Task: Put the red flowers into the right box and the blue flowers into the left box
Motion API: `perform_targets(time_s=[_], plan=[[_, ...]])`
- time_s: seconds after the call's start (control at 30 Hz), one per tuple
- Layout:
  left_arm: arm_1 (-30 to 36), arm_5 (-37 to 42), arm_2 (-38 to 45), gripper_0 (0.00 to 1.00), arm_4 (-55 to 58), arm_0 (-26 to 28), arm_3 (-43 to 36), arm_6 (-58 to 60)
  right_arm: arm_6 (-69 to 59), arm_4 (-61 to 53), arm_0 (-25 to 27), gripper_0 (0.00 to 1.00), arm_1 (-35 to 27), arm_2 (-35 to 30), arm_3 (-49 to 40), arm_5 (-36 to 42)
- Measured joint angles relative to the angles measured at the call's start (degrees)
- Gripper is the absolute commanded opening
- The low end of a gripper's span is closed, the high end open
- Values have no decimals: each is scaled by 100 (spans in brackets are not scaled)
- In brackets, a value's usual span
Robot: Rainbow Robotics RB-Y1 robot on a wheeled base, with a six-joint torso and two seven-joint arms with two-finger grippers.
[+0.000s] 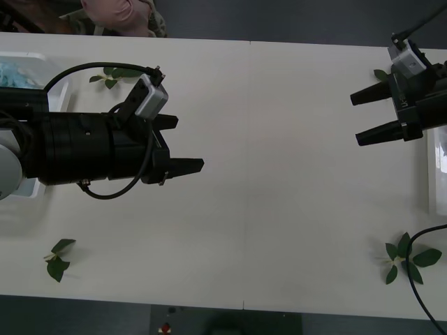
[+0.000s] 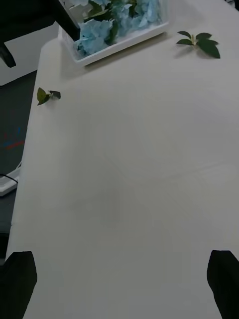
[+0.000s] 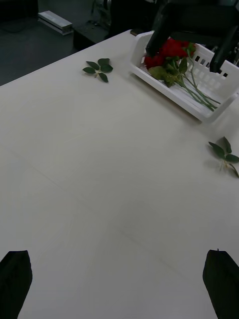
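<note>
The blue flowers [image 2: 107,22] lie together in the left box [image 2: 119,47], which stands at the table's far left edge [image 1: 59,84]. In the right box [image 3: 172,89] the red flowers [image 3: 169,50] lie with their stems pointing away from the blooms. This box shows partly at the table's right edge [image 1: 434,174]. My left gripper [image 1: 185,144] hangs open over the table's left half with nothing in it. My right gripper [image 1: 363,117] is open beside the right box, its black fingers [image 3: 159,27] over the bare white table, holding nothing.
Loose green leaf sprigs lie on the white table: one behind the left arm [image 1: 112,75], one at the front left [image 1: 57,258], one at the front right [image 1: 406,258], one near the right gripper [image 1: 380,73]. A black cable [image 1: 426,234] runs at the front right.
</note>
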Motion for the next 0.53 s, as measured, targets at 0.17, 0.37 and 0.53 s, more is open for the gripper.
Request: perform_targets(time_s=[0.17, 0.37, 0.53], plan=[[0, 0, 0, 100, 0, 0, 0, 0, 0, 263, 0, 100, 0, -160, 0, 109], [0, 0, 0, 100, 0, 0, 0, 0, 0, 264, 0, 100, 0, -205, 0, 109], [0, 0, 0, 100, 0, 0, 0, 0, 0, 264, 0, 100, 0, -205, 0, 109]])
